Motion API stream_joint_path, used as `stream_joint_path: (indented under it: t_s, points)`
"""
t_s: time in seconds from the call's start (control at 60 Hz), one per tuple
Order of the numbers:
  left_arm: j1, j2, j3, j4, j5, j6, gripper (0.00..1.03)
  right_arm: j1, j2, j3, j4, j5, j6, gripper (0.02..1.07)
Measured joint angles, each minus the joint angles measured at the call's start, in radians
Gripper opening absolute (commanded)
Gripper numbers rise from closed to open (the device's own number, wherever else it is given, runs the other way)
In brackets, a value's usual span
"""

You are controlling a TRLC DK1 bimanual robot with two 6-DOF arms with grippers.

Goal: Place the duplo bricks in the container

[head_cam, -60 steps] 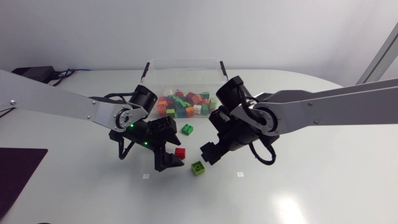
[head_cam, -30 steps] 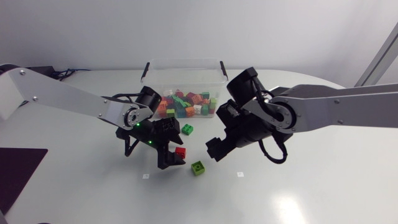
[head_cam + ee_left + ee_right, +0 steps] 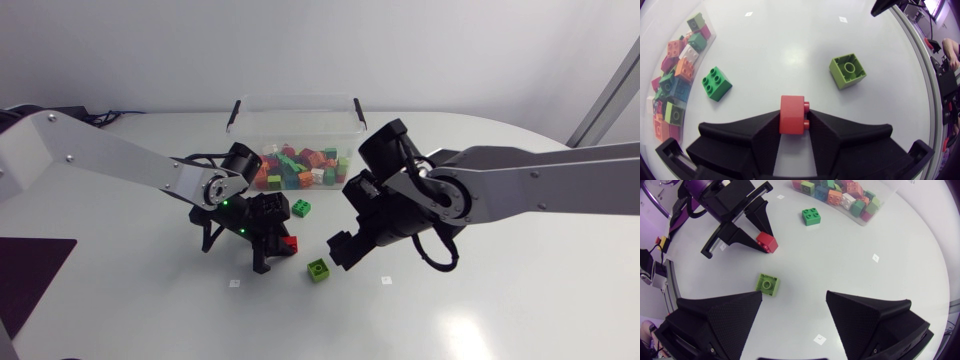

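My left gripper (image 3: 793, 120) pinches a glossy red brick (image 3: 767, 242) between its matte wedge fingers, angled low over the smooth white table (image 3: 850, 280). My right gripper (image 3: 794, 297) hangs spread wide and empty. A lime brick (image 3: 768, 284) lies hollow side up just ahead of one finger. Farther ahead sit a dark green four-stud brick (image 3: 811, 216) and the clear plastic container (image 3: 295, 100).

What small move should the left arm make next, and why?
Probably a short lift. The left gripper is shut on the red brick from both sides, low by the table, and the container stands further off.
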Motion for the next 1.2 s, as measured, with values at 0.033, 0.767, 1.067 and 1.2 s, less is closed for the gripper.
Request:
stream_joint_path:
  t_s: [0.033, 0.767, 1.067, 1.2]
  points:
    - [0.000, -0.004, -0.002, -0.004, 0.000, 0.000, 0.26, 0.006, 0.003, 0.000, 0.003, 0.000, 0.000, 0.95]
    - [0.143, -0.369, -0.139, -0.135, 0.032, -0.020, 0.26, 0.140, 0.280, 0.209, -0.114, 0.061, 0.018, 0.87]
    - [0.205, -0.481, -0.146, -0.158, 0.047, -0.042, 0.26, 0.143, 0.343, 0.253, -0.145, 0.062, 0.032, 0.67]
    - [0.229, -0.500, -0.145, -0.171, 0.057, -0.058, 0.26, 0.143, 0.354, 0.255, -0.150, 0.062, 0.035, 0.45]
